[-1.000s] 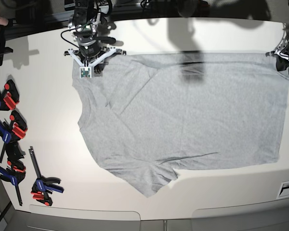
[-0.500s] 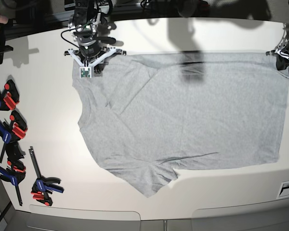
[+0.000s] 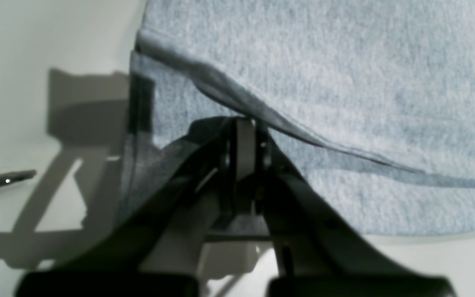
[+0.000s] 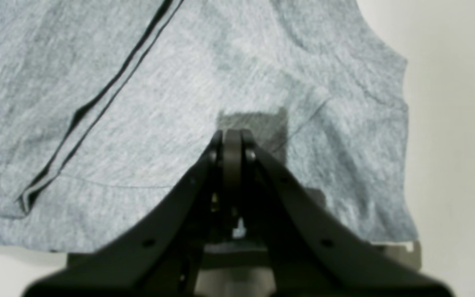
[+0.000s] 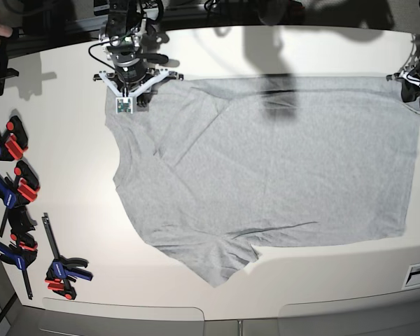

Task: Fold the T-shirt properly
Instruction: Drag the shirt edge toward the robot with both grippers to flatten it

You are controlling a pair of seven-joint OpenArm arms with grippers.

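Table: off-white top [image 5: 70, 161] — broad, matte
Clamps: blue-and-orange cluster [image 5: 17, 210] at nine o'clock
Light: overhead — dark shadows along twelve o'clock edge

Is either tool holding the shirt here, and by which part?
Both tools are shut on the T-shirt: the left tool pinches the edge near a corner, the right tool the cloth near a sleeve.

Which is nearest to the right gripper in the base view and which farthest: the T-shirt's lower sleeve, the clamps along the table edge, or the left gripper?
Measured from the right gripper, at the T-shirt's top corner on the view's left:
1. The clamps, down the view's left edge.
2. The lower sleeve, at the shirt's bottom edge.
3. The left gripper, at the far right corner.
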